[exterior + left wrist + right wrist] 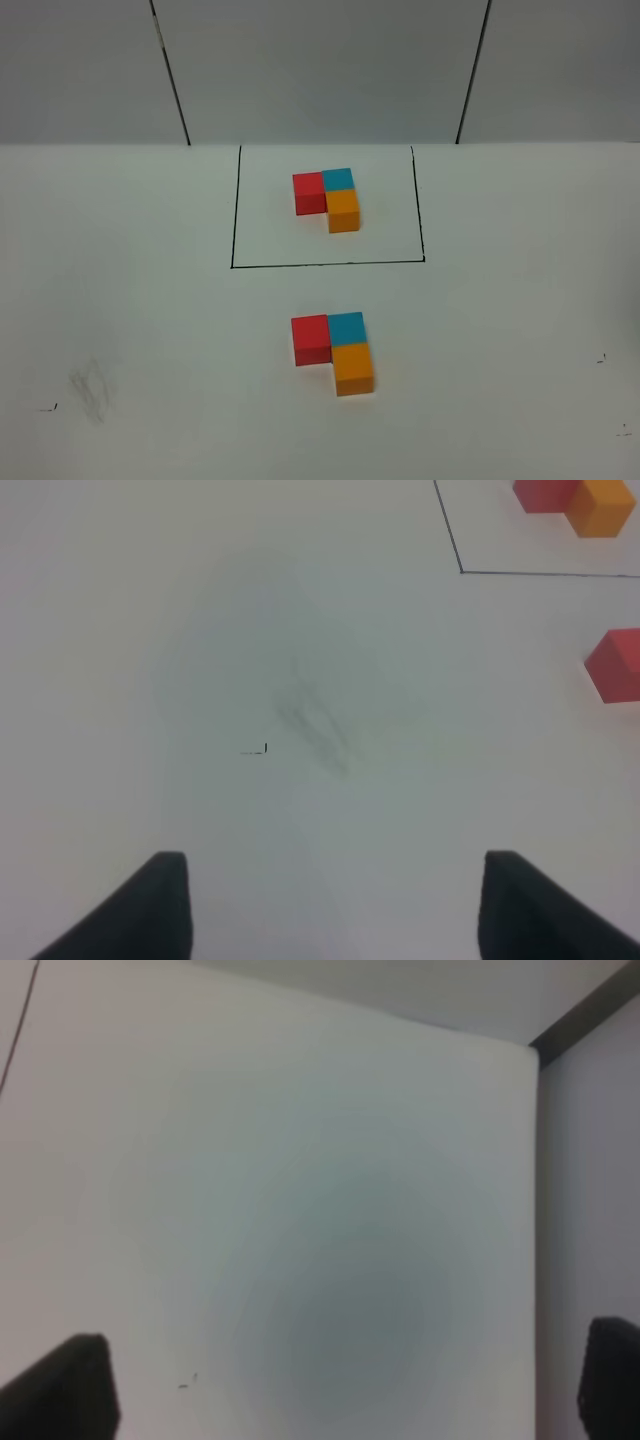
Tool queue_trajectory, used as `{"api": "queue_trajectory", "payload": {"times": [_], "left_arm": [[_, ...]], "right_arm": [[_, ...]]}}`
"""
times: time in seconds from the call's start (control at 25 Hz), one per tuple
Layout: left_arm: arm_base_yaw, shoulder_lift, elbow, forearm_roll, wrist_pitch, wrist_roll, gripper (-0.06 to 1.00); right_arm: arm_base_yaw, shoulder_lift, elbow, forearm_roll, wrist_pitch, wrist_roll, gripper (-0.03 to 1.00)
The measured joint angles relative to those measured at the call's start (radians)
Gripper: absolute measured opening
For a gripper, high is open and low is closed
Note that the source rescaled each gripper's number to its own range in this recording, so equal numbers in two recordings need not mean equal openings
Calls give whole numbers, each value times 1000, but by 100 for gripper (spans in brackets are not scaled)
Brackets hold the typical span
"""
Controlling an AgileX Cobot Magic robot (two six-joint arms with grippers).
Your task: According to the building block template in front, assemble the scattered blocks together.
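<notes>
The building block template (328, 198) is an L of red, blue and orange cubes inside a thin black rectangle (232, 210) at the back of the table. Nearer the front, the scattered blocks lie pressed together in the same L: red (311, 339), blue (346, 327), orange (354, 369). No arm shows in the exterior high view. My left gripper (335, 910) is open over bare table, with the red block (615, 665) far off to one side. In the right wrist view my right gripper (350, 1390) is open and holds nothing, and no block appears there.
A grey smudge (90, 388) marks the table at front left, also seen as a smudge (315, 725) ahead of the left gripper. Small black ticks (601, 358) dot the surface. The table's edge (535, 1210) meets a grey wall beside the right gripper.
</notes>
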Motion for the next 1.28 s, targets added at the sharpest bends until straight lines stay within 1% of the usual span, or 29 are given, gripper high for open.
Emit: {"api": "queue_trajectory", "payload": {"times": [0.16, 0.24, 0.44, 0.6, 0.72, 0.84, 0.96, 1.04, 1.16, 1.28], "left_arm": [[0, 0, 0, 0, 0, 0, 96], [0, 0, 0, 0, 0, 0, 96], [0, 0, 0, 0, 0, 0, 96], [0, 0, 0, 0, 0, 0, 96], [0, 0, 0, 0, 0, 0, 96], [0, 0, 0, 0, 0, 0, 96], [0, 0, 0, 0, 0, 0, 96], [0, 0, 0, 0, 0, 0, 96], [0, 0, 0, 0, 0, 0, 96], [0, 0, 0, 0, 0, 0, 96]], "right_arm": [[-18, -90, 0, -1, 0, 0, 77], [-18, -137, 0, -1, 0, 2, 74], [-18, -269, 32, -2, 0, 10, 72], [-18, -394, 182, -9, 0, 11, 72], [-21, -500, 321, -10, 2, 40, 72], [-36, -593, 448, -11, 4, 70, 78], [-43, -679, 533, -10, 6, 110, 87], [-47, -725, 573, 9, 6, 136, 92], [-70, -779, 620, 49, 7, 161, 95], [-128, -808, 647, 62, 8, 164, 96]]}}
